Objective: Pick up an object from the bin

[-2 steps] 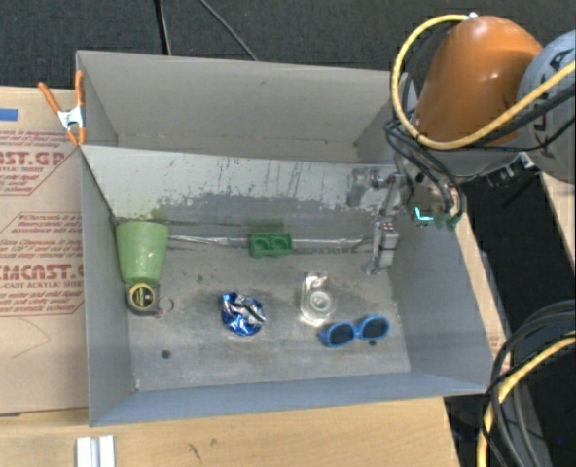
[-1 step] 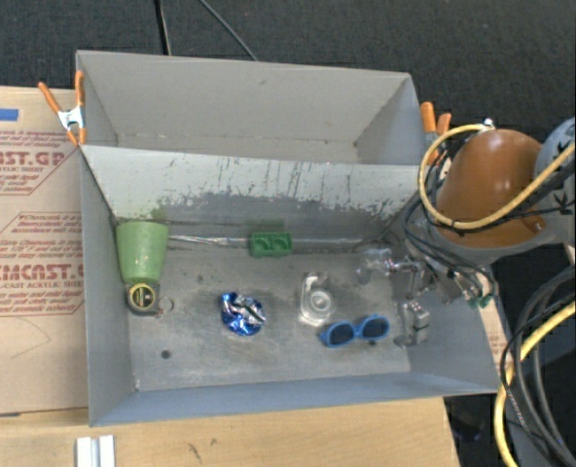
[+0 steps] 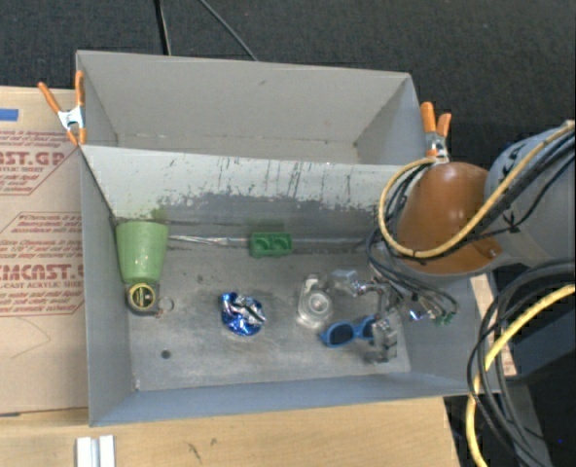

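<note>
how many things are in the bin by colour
green: 2, cup on its side at left, block by the back wall
blue: 2, crumpled wrapper, small piece at right
clear: 1, small container
total: 5

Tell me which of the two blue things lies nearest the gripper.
The solid blue piece right beside the gripper, front right of the bin; the crumpled blue-and-white one lies farther left, past the clear cup.

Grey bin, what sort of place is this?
Likely a robot lab's grasping station: a grey metal bin holding a green cup and crumpled blue wrapper, with a cabled arm's gripper in it.
</note>
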{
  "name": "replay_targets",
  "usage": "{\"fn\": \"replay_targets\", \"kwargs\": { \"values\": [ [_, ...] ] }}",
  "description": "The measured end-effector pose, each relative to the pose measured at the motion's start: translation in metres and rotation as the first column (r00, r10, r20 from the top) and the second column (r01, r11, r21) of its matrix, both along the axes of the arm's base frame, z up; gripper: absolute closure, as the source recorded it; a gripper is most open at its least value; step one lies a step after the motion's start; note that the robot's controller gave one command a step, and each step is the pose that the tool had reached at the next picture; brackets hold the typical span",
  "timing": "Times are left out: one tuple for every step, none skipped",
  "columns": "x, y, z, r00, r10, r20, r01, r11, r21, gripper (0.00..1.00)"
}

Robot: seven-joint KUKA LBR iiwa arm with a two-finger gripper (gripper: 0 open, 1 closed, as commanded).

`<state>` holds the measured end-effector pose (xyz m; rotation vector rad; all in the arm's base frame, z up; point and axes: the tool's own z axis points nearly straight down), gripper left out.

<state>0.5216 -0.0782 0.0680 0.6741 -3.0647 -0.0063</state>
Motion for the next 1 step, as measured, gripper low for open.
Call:
{"fn": "replay_targets", "kwargs": {
  "values": [
    [0.0014, -0.0016, 0.0034, 1.000, -0.002, 0.005, 0.002, 1.000, -0.002, 1.00]
  ]
}}
